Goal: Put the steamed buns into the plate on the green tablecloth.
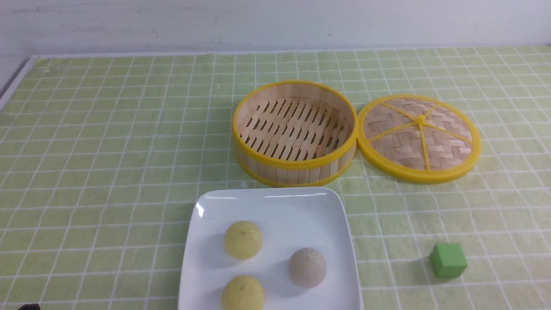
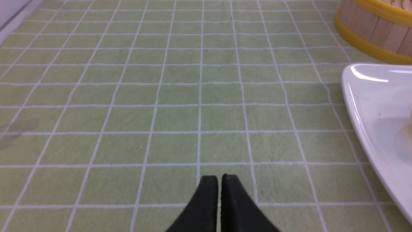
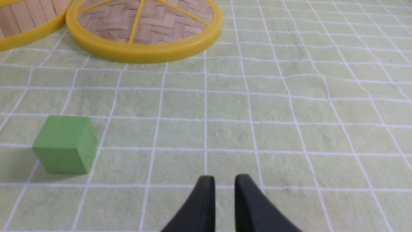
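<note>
Three steamed buns lie in the white square plate (image 1: 275, 206) on the green tablecloth (image 1: 107, 150): two pale yellow ones (image 1: 242, 240) (image 1: 243, 292) and a greyish-beige one (image 1: 307, 267). The plate's corner also shows in the left wrist view (image 2: 370, 106). My left gripper (image 2: 220, 176) is shut and empty, low over bare cloth to the left of the plate. My right gripper (image 3: 224, 176) has its jaws nearly together with a narrow gap, empty, over bare cloth to the right of the green cube. Neither gripper's fingers show in the front view.
An empty round bamboo steamer basket (image 1: 297, 172) stands just behind the plate. Its woven yellow-rimmed lid (image 1: 419, 137) lies flat to the right of the basket. A small green cube (image 1: 447, 260) sits to the right of the plate, also in the right wrist view (image 3: 64, 145).
</note>
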